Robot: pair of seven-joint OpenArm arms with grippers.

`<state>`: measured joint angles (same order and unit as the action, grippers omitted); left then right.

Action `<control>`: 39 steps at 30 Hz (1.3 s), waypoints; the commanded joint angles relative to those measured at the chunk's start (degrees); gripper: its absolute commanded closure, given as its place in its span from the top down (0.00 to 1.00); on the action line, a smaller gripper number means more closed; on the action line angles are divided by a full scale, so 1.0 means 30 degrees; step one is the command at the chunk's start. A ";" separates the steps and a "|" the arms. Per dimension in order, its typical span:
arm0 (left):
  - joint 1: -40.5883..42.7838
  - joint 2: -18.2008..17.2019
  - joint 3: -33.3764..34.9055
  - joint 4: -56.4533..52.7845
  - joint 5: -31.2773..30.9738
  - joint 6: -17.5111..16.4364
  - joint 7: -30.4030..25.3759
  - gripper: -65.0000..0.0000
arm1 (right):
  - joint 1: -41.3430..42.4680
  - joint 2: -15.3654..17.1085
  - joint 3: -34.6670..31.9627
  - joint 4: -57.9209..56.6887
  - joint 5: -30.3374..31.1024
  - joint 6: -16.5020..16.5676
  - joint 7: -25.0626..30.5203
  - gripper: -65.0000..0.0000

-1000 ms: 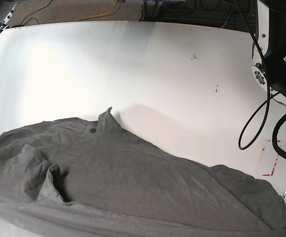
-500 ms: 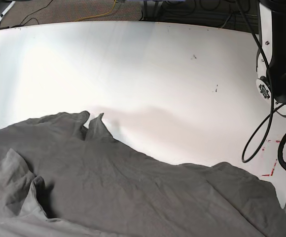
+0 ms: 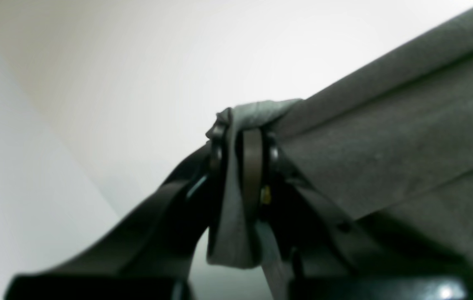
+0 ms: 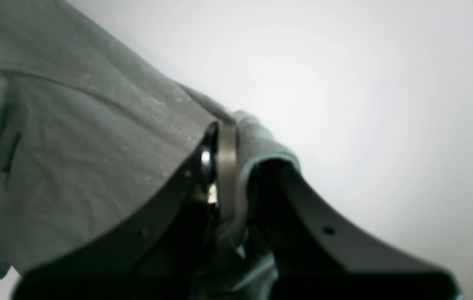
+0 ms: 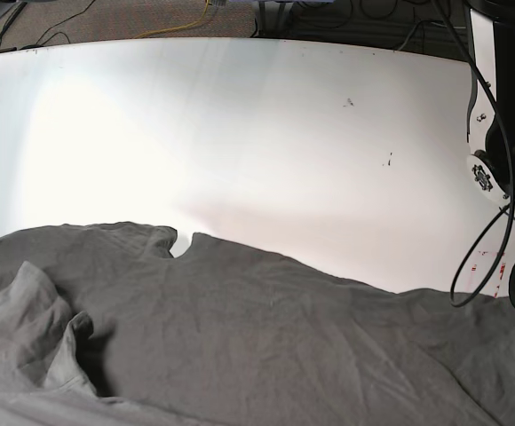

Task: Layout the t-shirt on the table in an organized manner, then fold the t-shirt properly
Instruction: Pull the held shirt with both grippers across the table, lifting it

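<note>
While both arms grip cloth, the scene lists as follows:
T-shirt: t-shirt (image 5: 266,337) – dark grey, wrinkled, spread across the near part of the desk, its far edge notched near the middle.
Desk: desk (image 5: 240,133) – white, glossy, bare on the far side, a few dark specks.
Left tool: left tool (image 3: 242,154) closed on a bunched fold of the t-shirt.
Right tool: right tool (image 4: 232,162) pinched on a t-shirt edge.
Base view: neither tool visible.
</note>
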<state>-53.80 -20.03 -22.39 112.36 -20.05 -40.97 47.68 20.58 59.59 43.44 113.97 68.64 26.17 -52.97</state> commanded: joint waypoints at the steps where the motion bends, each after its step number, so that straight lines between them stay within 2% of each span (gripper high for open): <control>1: 0.0131 -0.0488 -0.0111 0.0043 0.0340 0.0324 -0.0026 0.04 | -0.0691 0.0136 0.0567 0.0031 0.0050 -0.0270 0.0265 0.00; 5: 0.1743 -0.0458 -0.0873 0.0043 0.0252 0.0324 -0.0113 0.04 | -0.2127 -0.1095 0.1388 0.0060 0.0460 -0.0270 0.0265 0.00; 12: 0.3794 -0.0429 -0.1166 0.0043 0.0252 0.0324 -0.0113 0.04 | -0.3240 -0.2326 0.1329 0.0090 0.0460 -0.0300 0.0206 0.00; 18: 0.5260 -0.0429 -0.1547 0.0013 0.0252 0.0324 -0.0143 0.04 | -0.3768 -0.2941 0.1153 0.0090 0.0401 -0.0329 -0.0145 0.00; 24: 0.6227 -0.0429 -0.1811 -0.0104 0.0282 0.0324 -0.0172 0.04 | -0.3123 -0.3557 -0.0224 -0.0057 0.0108 -0.0358 -0.0145 0.00; 26: 0.6461 -0.0429 -0.1811 -0.0133 0.0311 0.0324 -0.0231 0.04 | -0.2918 -0.3615 -0.0751 -0.0057 -0.0536 -0.0358 -0.0145 0.00; 33: 0.7047 -0.0400 -0.0873 -0.0954 0.0399 0.0324 -0.2428 0.04 | -0.1629 -0.6018 -0.2216 -0.0057 -0.3818 -0.0241 -0.0087 0.00; 39: 0.7076 -0.0400 -0.0023 -0.1481 0.0428 0.0324 -0.3630 0.04 | -0.0046 -0.7425 -0.4297 -0.0086 -0.6807 -0.0212 -0.0087 0.00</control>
<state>-30.79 -20.23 -22.87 107.74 -18.02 -40.99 39.83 18.11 37.10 31.03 113.16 49.80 25.56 -55.68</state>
